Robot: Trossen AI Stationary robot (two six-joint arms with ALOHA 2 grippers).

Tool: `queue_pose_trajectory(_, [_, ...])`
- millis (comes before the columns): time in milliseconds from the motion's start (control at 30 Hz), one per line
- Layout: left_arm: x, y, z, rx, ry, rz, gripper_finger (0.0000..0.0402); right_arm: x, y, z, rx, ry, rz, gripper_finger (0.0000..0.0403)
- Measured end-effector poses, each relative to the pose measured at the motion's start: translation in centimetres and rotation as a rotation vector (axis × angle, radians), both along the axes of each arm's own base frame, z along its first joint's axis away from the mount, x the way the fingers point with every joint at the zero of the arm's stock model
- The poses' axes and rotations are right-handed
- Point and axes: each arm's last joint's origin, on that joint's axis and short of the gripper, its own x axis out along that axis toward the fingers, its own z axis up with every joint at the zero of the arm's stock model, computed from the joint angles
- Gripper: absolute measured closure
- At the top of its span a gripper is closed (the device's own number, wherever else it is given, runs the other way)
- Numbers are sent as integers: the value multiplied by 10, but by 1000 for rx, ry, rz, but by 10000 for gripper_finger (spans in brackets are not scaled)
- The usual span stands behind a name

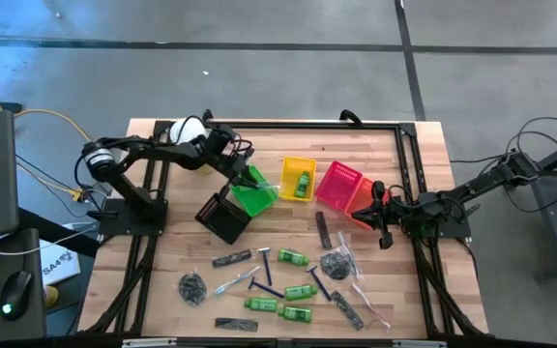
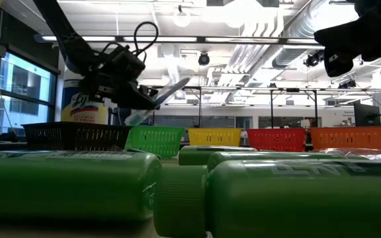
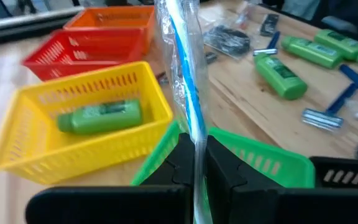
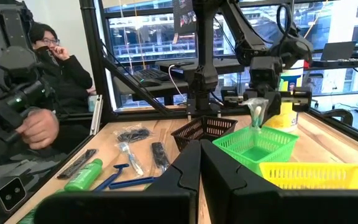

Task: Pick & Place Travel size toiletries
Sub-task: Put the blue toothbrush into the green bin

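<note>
Meanwhile a green bottle (image 3: 99, 117) lies in the yellow basket (image 3: 17, 158) beside the left gripper (image 3: 196, 163), its jaws clamping a wrapped toothbrush (image 3: 185, 74) above the green basket (image 3: 272, 163); the right gripper (image 4: 199, 163) hangs with jaws closed, empty.

Grey concrete floor (image 1: 288, 87) crossed by dark seams, white ceiling ducts (image 2: 290, 39), large windows (image 4: 148, 43), a seated person (image 4: 55, 68) seen beyond the table.

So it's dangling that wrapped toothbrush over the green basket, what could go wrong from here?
The left gripper pinches the clear-wrapped toothbrush around its middle, by its slippery wrap, so it might slide out early.

The toothbrush looks long beside the green basket, so it could catch the rim or tip out on release.

The black basket and yellow basket stand close by, so a small miss might land it in the wrong one.
</note>
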Motion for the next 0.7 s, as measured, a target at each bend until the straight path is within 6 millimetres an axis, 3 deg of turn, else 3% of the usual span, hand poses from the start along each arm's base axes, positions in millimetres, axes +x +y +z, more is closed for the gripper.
queue_pose_trajectory(467, [3, -1, -7, 77, 16, 8, 394, 0, 0, 0, 0, -1, 0, 398])
queue_pose_trajectory(600, [9, -8, -9, 172, 72, 91, 394, 0, 0, 0, 1, 0, 0, 398])
queue_pose_trajectory(700, [14, -20, -12, 283, 92, 55, 389, 0, 0, 0, 1, -1, 0, 398])
